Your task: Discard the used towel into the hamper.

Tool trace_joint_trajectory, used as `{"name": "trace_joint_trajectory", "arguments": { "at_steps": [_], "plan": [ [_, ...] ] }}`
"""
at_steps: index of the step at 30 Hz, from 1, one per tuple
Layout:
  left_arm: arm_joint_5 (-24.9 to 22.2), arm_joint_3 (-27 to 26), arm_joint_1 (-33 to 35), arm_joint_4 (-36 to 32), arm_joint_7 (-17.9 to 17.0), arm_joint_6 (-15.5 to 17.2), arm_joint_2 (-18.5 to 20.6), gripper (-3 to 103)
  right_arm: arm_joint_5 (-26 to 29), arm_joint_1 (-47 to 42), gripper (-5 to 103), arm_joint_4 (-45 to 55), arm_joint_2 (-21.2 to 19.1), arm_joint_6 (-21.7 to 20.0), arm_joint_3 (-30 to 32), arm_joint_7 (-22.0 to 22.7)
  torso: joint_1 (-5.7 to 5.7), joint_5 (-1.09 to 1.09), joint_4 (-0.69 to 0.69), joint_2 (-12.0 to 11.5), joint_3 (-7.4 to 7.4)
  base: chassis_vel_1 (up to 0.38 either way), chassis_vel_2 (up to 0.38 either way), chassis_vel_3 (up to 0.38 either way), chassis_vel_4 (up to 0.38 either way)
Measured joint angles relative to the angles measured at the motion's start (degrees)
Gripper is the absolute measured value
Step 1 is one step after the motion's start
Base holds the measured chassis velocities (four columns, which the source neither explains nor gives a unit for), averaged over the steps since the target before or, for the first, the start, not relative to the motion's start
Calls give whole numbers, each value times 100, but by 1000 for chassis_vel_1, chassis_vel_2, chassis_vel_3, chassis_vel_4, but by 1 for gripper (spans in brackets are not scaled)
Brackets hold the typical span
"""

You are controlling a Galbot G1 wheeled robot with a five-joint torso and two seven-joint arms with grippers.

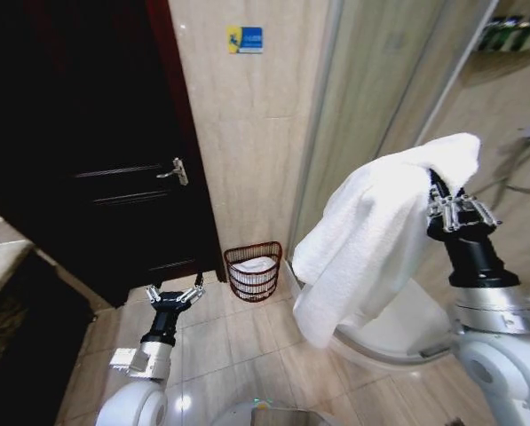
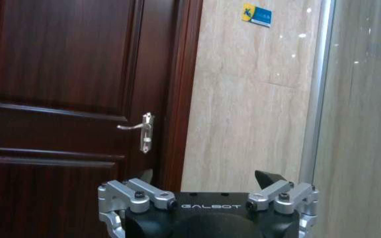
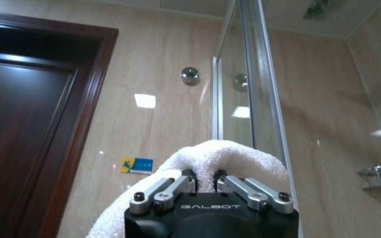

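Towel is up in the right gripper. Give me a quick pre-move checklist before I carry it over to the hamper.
1. Grip: right gripper pinches the towel, fingers closed on a fold in the right wrist view: ok.
2. Towel off the floor: it hangs free: ok.
3. Hamper in sight, upright against the wall beside the door: ok.
4. Hamper room: something white already lies inside; remaining space: cannot tell.
5. Left gripper open, low, away from the towel: ok.
6. Towel above hamper: not ok, it hangs off to the right.
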Motion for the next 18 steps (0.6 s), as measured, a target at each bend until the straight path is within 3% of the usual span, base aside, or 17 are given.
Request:
{"name": "trace_joint_trajectory", "arguments": {
  "at_steps": [18],
  "plan": [
    [0, 0, 0, 0, 0, 0, 0, 100, 98, 81, 13, 0, -80, 172, -144, 14, -1, 0, 0, -1, -1, 0, 0, 0, 0]
  ]
}}
